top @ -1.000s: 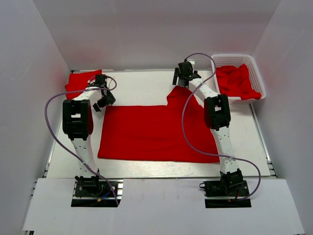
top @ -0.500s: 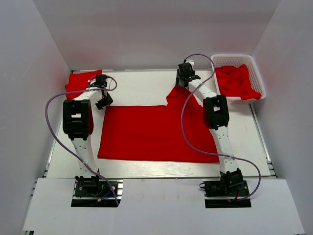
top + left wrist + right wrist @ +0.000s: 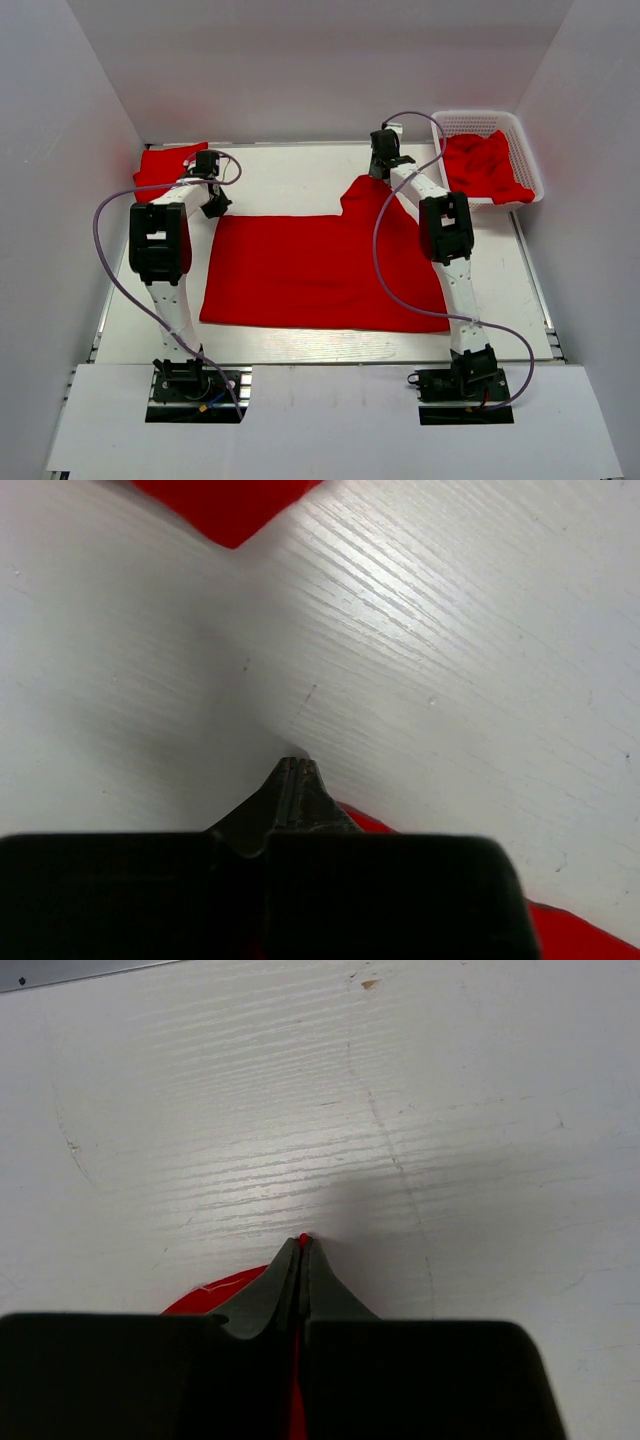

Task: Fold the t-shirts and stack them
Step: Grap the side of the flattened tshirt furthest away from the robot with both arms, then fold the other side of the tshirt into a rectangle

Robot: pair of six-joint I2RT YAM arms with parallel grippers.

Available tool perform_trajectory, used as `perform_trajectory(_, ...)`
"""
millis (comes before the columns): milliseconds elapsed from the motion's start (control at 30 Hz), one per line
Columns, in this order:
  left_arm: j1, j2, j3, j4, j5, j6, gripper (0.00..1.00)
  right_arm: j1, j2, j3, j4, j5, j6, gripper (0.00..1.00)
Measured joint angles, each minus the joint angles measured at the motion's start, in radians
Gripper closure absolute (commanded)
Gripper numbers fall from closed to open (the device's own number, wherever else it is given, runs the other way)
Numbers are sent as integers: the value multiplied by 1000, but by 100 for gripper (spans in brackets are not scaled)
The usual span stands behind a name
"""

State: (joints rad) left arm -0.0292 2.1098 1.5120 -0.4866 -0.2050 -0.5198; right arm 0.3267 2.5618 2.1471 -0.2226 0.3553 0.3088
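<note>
Along the far edge of the t-shirt spread mid-table, fabric is pinched by the closed right gripper, left gripper closed, hold unconfirmed; corners should be lifted level, taut.

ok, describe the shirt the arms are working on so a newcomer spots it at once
On the white table, look at the middle. The spread shirt lies opened out there, with the right claw pinching its far edge. Unlike the folded shirt in the far-left corner and the crumpled shirts in the basket, it alone is laid out wide.
</note>
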Motion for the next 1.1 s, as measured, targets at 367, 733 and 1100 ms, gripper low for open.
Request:
perform_trajectory(367, -8, -60, -106, 102, 33, 43, 100, 14, -240, -324, 72, -28, -60, 100)
perform_trajectory(733, -12, -241, -287, 108, 48, 60, 100, 18, -617, -740, 209, -40, -74, 100)
perform_trajectory(1100, -12, -383, -393, 97, 49, 32, 100, 22, -983, -1118, 226, -46, -54, 100)
